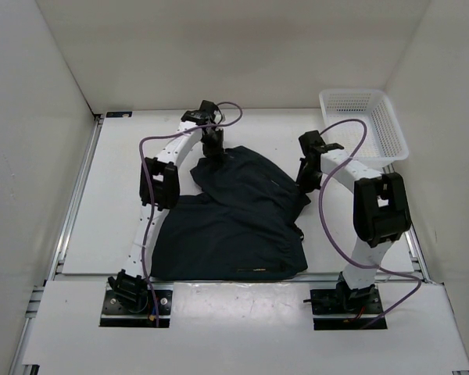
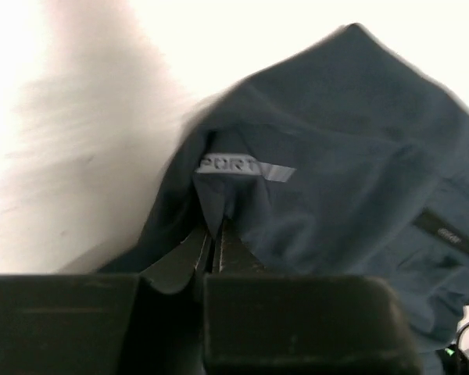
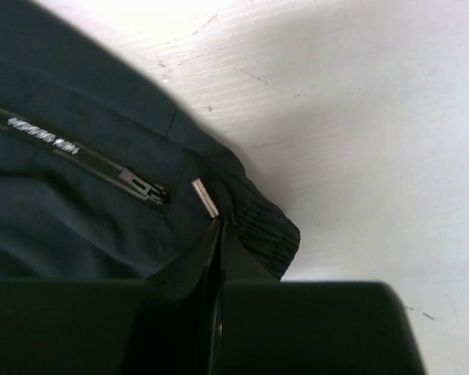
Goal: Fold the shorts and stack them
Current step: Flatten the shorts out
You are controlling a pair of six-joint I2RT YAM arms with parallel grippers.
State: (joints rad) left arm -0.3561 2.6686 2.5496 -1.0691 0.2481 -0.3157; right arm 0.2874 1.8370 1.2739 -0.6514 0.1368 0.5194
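The dark navy shorts (image 1: 234,219) lie spread on the white table between the arms, partly folded over. My left gripper (image 1: 214,155) is shut on the far left edge of the shorts; in the left wrist view its tips (image 2: 216,226) pinch the cloth (image 2: 336,156) just below a grey printed label (image 2: 246,167). My right gripper (image 1: 306,183) is shut on the right edge; in the right wrist view its tips (image 3: 219,226) pinch the cloth (image 3: 62,203) beside the ribbed waistband corner (image 3: 266,226) and a zip pocket (image 3: 144,186).
A white plastic basket (image 1: 365,123) stands at the back right corner. White walls close the table on three sides. Purple cables loop from both arms. Bare table (image 1: 117,195) lies left of the shorts.
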